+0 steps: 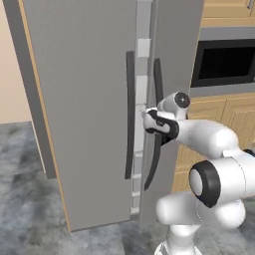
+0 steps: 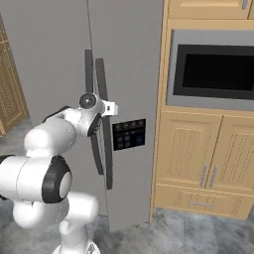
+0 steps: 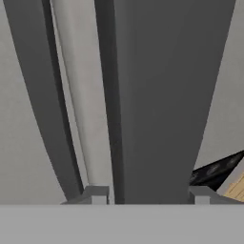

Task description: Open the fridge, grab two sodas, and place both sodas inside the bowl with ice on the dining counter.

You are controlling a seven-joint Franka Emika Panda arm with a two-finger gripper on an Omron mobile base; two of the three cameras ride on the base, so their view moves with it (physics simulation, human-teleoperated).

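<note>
Two finger tips of the gripper (image 3: 150, 195) straddle the right-hand black handle (image 3: 157, 95) of the fridge (image 1: 84, 99) — one on each side, not visibly clamped. The right door stands slightly ajar; white shelf edges (image 1: 142, 74) show in the gap.

Fridge (image 1: 84, 99) door ajar; gripper (image 1: 146, 121) apparently at right handle (image 1: 157, 124).

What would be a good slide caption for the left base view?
White robot arm reaches its pincer to the right door handle of the grey fridge, whose right door stands slightly ajar.
</note>
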